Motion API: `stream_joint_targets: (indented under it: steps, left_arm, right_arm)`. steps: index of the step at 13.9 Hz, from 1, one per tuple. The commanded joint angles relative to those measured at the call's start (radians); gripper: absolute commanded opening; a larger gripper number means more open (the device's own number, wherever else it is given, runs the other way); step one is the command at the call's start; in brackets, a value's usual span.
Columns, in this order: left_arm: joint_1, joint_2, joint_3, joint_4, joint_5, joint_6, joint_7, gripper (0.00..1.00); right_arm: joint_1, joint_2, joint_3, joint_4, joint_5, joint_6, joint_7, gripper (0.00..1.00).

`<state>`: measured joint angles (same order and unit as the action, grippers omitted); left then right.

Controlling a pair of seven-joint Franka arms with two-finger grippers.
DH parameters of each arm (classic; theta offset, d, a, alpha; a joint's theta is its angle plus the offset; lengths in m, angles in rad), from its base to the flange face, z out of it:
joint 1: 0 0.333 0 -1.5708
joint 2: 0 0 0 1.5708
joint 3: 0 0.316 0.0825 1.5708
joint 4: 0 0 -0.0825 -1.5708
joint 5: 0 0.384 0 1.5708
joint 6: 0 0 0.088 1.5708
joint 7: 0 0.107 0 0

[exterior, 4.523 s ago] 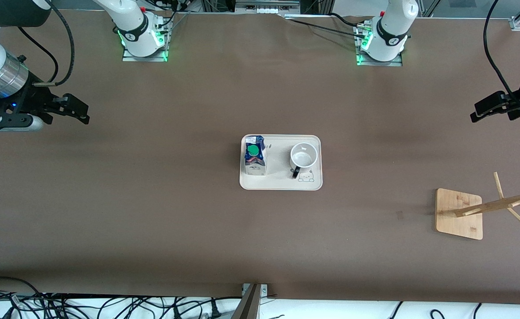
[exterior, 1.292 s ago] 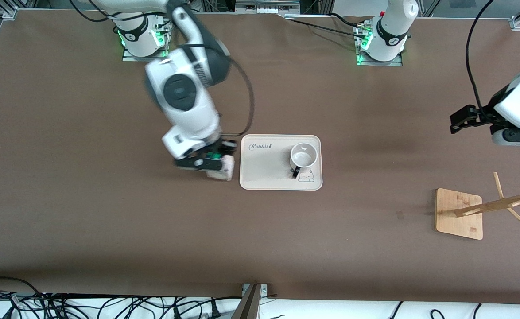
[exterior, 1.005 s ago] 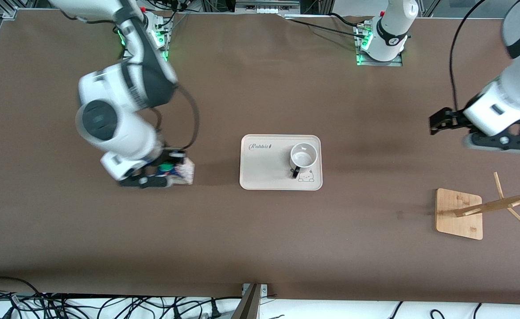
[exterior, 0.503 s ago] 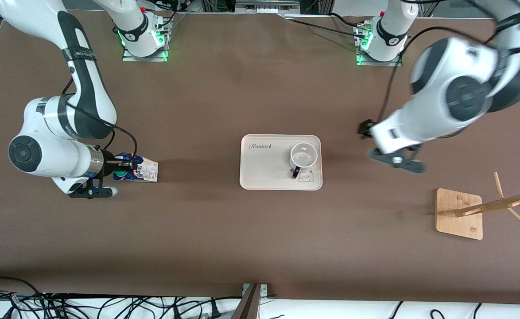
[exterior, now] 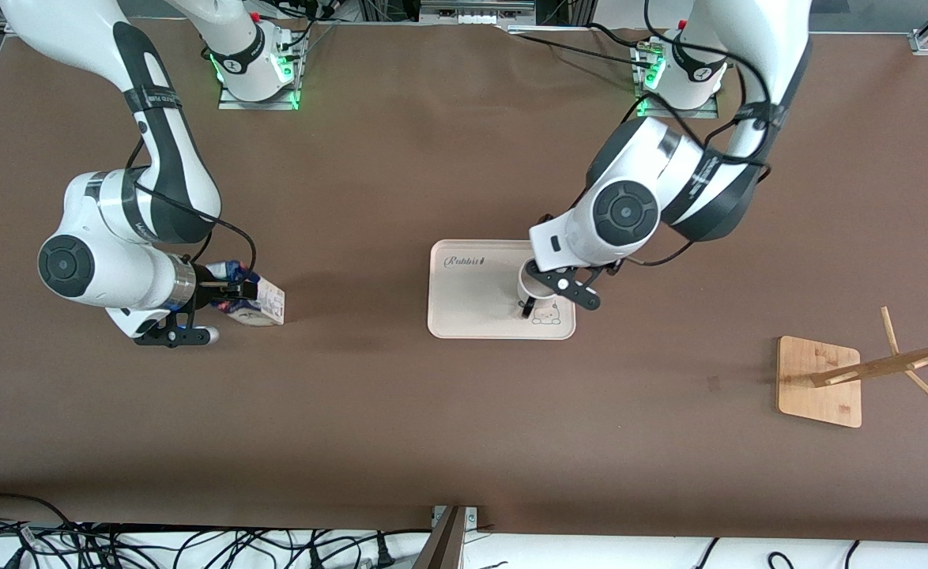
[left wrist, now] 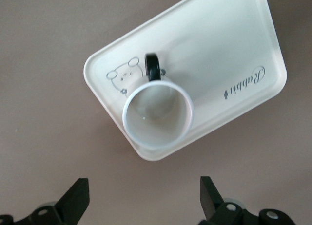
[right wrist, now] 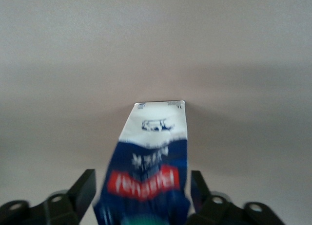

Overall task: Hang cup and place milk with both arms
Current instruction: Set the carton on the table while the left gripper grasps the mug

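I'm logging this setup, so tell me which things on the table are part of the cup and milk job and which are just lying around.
Part of the job:
- cup on the tray, open left gripper over it
- milk, standing on the table between the opening fingers of the right gripper
- wooden rack, a likely hanger for the cup

Just lying about:
- cables along the table's edge nearest the front camera
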<state>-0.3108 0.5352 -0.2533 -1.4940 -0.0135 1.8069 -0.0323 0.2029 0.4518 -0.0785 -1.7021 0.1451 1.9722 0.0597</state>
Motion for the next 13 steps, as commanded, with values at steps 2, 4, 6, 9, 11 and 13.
stream_joint_targets:
  steps: [2, 4, 6, 9, 11, 13]
  left_arm:
    - [-0.047, 0.075, 0.005, 0.037, -0.002, 0.11, -0.001, 1.0]
    - [-0.082, 0.103, 0.006, 0.031, -0.003, 0.155, -0.035, 1.0]
    - [-0.117, 0.124, 0.006, 0.028, 0.009, 0.163, -0.145, 1.0]
    - [-0.145, 0.141, 0.011, 0.002, 0.036, 0.163, -0.213, 1.0]
    - [-0.148, 0.144, 0.011, -0.009, 0.038, 0.164, -0.228, 1.0]
    - [-0.149, 0.161, 0.011, -0.009, 0.062, 0.164, -0.238, 1.0]
  right_arm:
    - [0.001, -0.056, -0.003, -0.025, 0.011, -0.013, -0.011, 1.0]
    - [0.001, -0.079, -0.004, 0.007, 0.011, -0.03, -0.015, 1.0]
    - [0.003, -0.114, -0.009, 0.057, -0.001, -0.062, -0.014, 1.0]
    - [0.003, -0.203, -0.014, 0.128, -0.082, -0.148, -0.004, 1.0]
    - [0.001, -0.287, -0.015, 0.127, -0.104, -0.2, -0.001, 1.0]
    - [0.001, -0.336, -0.021, 0.128, -0.113, -0.259, 0.0, 1.0]
